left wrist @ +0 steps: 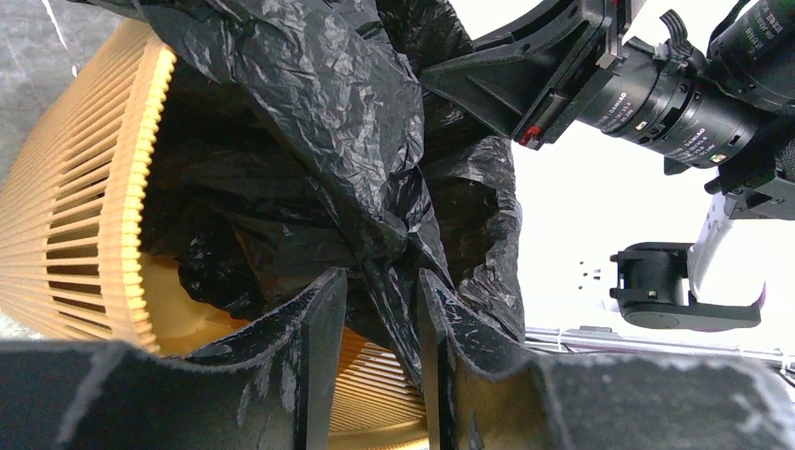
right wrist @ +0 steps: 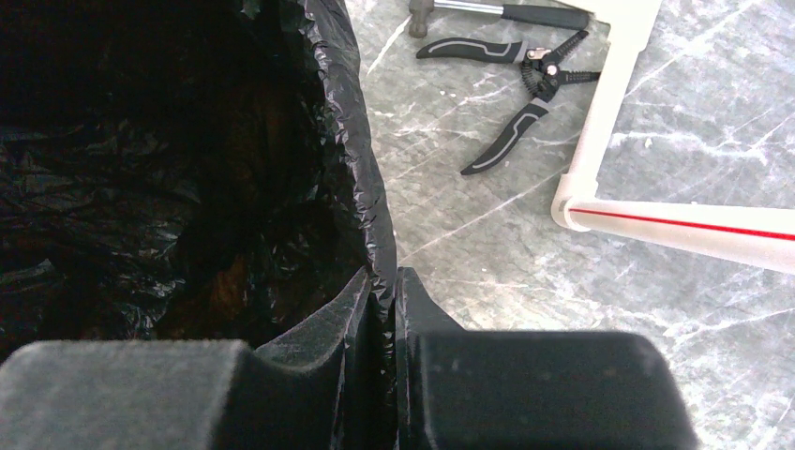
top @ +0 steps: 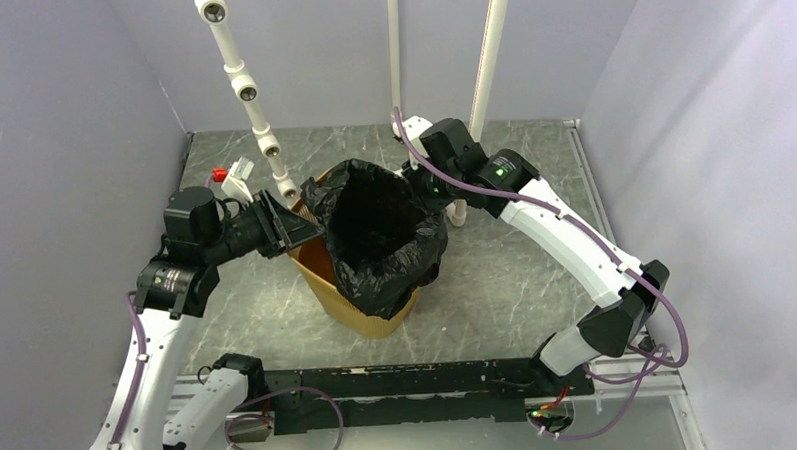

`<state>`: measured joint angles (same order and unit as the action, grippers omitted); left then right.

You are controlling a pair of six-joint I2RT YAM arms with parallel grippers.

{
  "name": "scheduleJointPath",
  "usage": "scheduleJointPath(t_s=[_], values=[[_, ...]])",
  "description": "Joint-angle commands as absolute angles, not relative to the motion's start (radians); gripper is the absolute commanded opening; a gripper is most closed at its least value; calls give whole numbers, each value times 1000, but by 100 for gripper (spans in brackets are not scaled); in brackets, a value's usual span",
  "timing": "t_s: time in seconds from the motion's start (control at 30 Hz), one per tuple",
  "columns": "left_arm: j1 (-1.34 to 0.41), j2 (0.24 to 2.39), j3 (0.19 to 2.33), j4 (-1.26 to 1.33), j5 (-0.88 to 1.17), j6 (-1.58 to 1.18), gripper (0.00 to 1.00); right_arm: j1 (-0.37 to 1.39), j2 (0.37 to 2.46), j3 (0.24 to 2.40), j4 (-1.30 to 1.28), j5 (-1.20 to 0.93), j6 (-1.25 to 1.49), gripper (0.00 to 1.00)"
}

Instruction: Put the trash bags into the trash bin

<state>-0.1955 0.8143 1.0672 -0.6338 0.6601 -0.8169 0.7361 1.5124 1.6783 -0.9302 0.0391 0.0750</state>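
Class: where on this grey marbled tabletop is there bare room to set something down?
Bare: right of the yellow-orange slatted plastic bin lined with crinkled black plastic bag, up to the right arm's white forearm; between bin and black front rail. Crowded: behind the bin, around the white plastic pipes and red-and-white object.

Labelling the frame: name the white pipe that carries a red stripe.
The rightmost pipe, with a thin red line along its length. The middle pipe is plain white, and the left pipe has jointed fittings instead.
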Motion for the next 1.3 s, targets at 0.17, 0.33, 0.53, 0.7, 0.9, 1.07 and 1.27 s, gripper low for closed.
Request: scheduleJointPath(t_s=[0.17, 0.33, 0.53, 0.7, 0.9, 1.07, 1.27], values=[[-199, 822, 1056, -585, 677, -827, 43, 732, 1527, 1723, -903, 42, 89, 4], [-199, 873, 1148, -740, 624, -739, 47, 732, 1530, 1734, -900, 37, 89, 4], [-202, 908, 1215, -825, 590, -703, 46, 732, 1532, 1734, -897, 34, 96, 4], [-217, 928, 1224, -832, 591, -701, 43, 732, 1535, 1740, -896, 33, 100, 4], [-270, 920, 1206, -776, 560, -751, 44, 732, 1534, 1743, -892, 30, 107, 4], [-343, 946, 1218, -780, 498, -751, 44, 732, 1531, 1739, -887, 21, 112, 4], [-409, 940, 1218, -765, 374, -777, 39, 732, 1528, 1736, -884, 21, 118, 4]])
